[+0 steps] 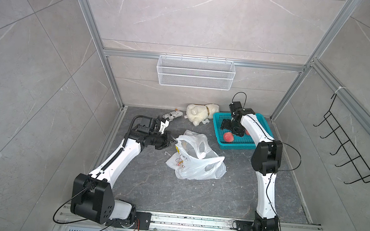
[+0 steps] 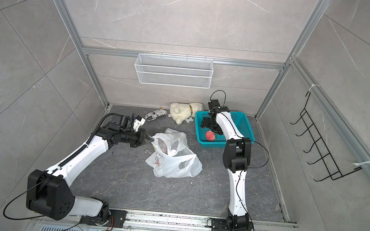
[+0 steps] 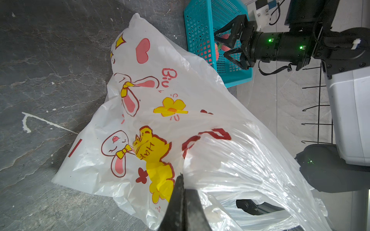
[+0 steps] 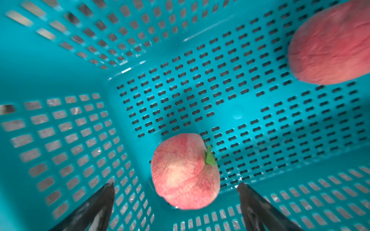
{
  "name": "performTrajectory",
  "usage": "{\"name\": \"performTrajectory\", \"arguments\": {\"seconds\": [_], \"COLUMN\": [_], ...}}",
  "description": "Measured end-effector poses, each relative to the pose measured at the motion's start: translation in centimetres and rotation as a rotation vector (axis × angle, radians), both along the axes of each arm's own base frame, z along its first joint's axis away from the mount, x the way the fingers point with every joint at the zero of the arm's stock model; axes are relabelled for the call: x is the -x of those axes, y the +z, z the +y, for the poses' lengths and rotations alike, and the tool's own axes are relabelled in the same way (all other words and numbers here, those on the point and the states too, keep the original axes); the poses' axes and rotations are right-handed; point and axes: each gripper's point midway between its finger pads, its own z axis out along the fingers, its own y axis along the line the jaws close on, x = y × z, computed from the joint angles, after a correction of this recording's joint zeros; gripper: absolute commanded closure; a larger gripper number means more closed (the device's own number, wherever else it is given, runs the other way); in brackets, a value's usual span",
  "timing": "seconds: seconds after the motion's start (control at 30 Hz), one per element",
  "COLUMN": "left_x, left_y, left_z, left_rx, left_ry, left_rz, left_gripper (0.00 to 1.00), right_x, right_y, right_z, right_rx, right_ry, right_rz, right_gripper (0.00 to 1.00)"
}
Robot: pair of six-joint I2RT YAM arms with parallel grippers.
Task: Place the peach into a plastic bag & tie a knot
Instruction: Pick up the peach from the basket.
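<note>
top views: left gripper (image 1: pixel 174 140) clamped on plastic bag (image 1: pixel 198 163) rim, bag mid-floor, not tied; right gripper (image 1: pixel 232 131) over peach (image 1: pixel 228 137) in teal basket (image 1: pixel 236 146) | left wrist: fingers (image 3: pixel 180 200) pinch bag film | right wrist: jaws spread wide, flanking peach, not touching; second peach (image 4: pixel 330 44) well apart

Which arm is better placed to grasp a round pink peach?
Right: the right gripper hangs open inside the teal perforated plastic basket, over a peach. The left gripper is shut on the thin white printed plastic bag.
</note>
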Motion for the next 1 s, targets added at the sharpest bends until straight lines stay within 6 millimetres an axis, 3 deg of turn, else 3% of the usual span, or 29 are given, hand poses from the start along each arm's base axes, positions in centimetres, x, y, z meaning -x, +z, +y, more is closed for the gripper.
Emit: {"name": "performTrajectory", "arguments": {"seconds": [0.23, 0.6, 0.8, 0.9, 1.0], "left_x": [-0.1, -0.2, -0.2, -0.2, -0.2], "left_y": [0.1, 0.3, 0.3, 0.3, 0.3], "left_z": [-0.1, -0.1, -0.2, -0.2, -0.2], "left_rx": [0.007, 0.011, 0.012, 0.013, 0.014], "left_ry": [0.001, -0.001, -0.002, -0.002, -0.003], "left_rz": [-0.003, -0.012, -0.012, -0.011, -0.011], "left_gripper": [1.00, 1.00, 1.00, 1.00, 1.00], "right_x": [-0.2, -1.0, -0.8, -0.6, 0.1], "right_y": [-2.9, -3.3, -3.7, -4.3, -5.5], "right_z": [0.2, 0.3, 0.6, 0.8, 0.9], "right_rx": [0.001, 0.003, -0.019, -0.029, -0.038], "right_ry": [0.006, 0.009, 0.014, 0.020, 0.026], "right_rz": [0.051, 0.042, 0.053, 0.062, 0.089], "right_gripper": [0.08, 0.23, 0.21, 0.22, 0.30]}}
